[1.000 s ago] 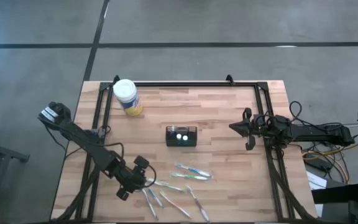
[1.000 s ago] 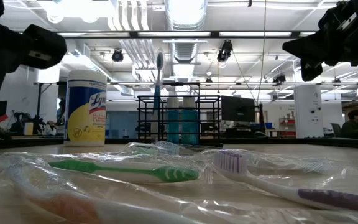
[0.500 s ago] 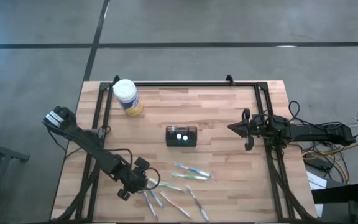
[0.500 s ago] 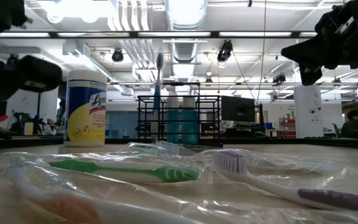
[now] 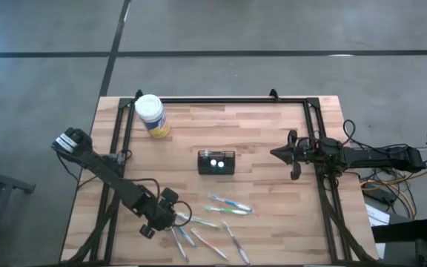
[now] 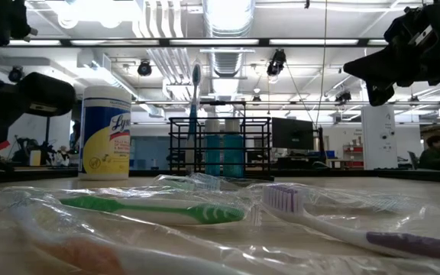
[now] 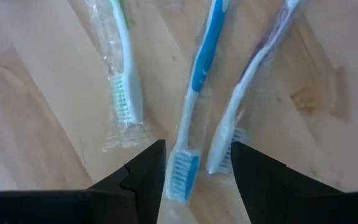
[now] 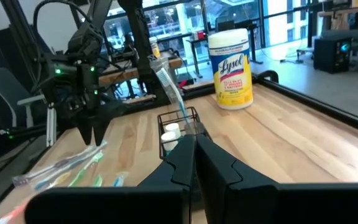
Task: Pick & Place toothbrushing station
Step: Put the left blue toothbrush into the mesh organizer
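The station, a black wire-mesh caddy [image 5: 216, 162], stands mid-table; one wrapped toothbrush [image 8: 168, 84] stands upright in it. Several wrapped toothbrushes [image 5: 227, 205] lie flat near the table's near edge. My left gripper [image 7: 197, 152] is open, pointing steeply down just over them. The bristle head of a blue toothbrush [image 7: 183, 174] lies between its fingers, and a purple-handled brush's head [image 7: 219, 155] lies by one finger. I cannot tell whether a finger touches either. My right gripper [image 5: 279, 153] is shut, level, above the table's right side, holding nothing.
A yellow jar with a white lid [image 5: 151, 115] stands at the far left of the table. A green toothbrush [image 7: 124, 93] lies beside the blue one. A black frame rail [image 5: 221, 99] runs along the table's far edge and sides.
My left gripper has sunk toward the toothbrushes near the table's near edge and tipped a little steeper. Its fingers have stayed open. The toothbrushes and the caddy have not moved.
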Robot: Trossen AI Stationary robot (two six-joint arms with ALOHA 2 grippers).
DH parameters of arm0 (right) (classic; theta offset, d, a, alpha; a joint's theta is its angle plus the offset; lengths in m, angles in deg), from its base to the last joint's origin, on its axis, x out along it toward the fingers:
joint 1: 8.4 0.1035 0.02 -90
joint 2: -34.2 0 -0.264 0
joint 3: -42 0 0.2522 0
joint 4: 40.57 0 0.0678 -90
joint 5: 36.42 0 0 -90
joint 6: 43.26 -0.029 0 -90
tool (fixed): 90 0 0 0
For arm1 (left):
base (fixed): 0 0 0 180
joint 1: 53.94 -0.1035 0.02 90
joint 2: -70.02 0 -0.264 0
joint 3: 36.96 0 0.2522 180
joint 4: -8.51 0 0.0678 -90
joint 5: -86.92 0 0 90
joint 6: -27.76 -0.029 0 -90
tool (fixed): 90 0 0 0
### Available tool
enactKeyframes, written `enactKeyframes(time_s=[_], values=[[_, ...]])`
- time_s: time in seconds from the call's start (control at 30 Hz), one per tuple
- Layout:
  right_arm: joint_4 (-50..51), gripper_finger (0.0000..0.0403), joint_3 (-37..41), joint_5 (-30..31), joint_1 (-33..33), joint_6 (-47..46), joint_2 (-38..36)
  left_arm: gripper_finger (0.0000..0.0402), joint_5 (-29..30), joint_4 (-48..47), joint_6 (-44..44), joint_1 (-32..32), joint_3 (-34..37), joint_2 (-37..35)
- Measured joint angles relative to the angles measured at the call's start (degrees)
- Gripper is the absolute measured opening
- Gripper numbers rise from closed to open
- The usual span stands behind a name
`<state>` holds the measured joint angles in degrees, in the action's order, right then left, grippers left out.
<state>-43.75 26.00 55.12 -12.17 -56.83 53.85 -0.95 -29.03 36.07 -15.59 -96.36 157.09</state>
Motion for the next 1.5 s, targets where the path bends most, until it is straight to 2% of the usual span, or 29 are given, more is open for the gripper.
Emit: enactKeyframes(time_s=[0.13,0.27,0.47,0.67,0.8,1.13,1.23,1.4,1.5], values=[[0.1,0.0012,0.0,0.0,0.0,0.43,0.07,0.0186,3.18,-0.74,-2.98,-0.11,0.02,0.06],[0.22,0.0012,0.0,0.0,0.07,0.45,0.46,0.0186,3.47,-0.47,-5.46,-1.45,0.02,1.41],[0.55,0.0012,0.02,-0.05,0.11,0.45,0.83,0.0185,-0.05,-1.12,-4.68,-3.15,-0.16,3.78],[0.51,0.0012,0.02,-0.07,0.11,0.47,0.83,0.017,-0.27,-1.73,-2.96,-3.17,-0.15,3.59],[0.44,0.0012,0.02,-0.07,0.11,-0.96,0.81,0.0139,-0.59,-2.0,-2.91,-3.15,-0.11,3.37],[-0.19,0.0012,-0.07,-0.2,0.11,-1.1,0.75,0.0021,-0.9,-3.52,-4.82,-3.12,-0.07,2.55],[-1.44,0.0012,-0.11,-0.2,0.11,-0.85,0.73,0.002,0.94,-9.59,-4.88,-3.13,-1.51,1.3],[-1.55,0.0012,-2.05,-2.2,0.11,-2.54,1.16,0.0041,8.4,-20.38,-5.01,-2.97,-7.36,-0.66],[-1.4,0.0012,-4.64,-3.58,0.15,-2.55,2.91,0.0039,11.07,-23.25,-6.47,-2.97,-10.6,-1.29]])
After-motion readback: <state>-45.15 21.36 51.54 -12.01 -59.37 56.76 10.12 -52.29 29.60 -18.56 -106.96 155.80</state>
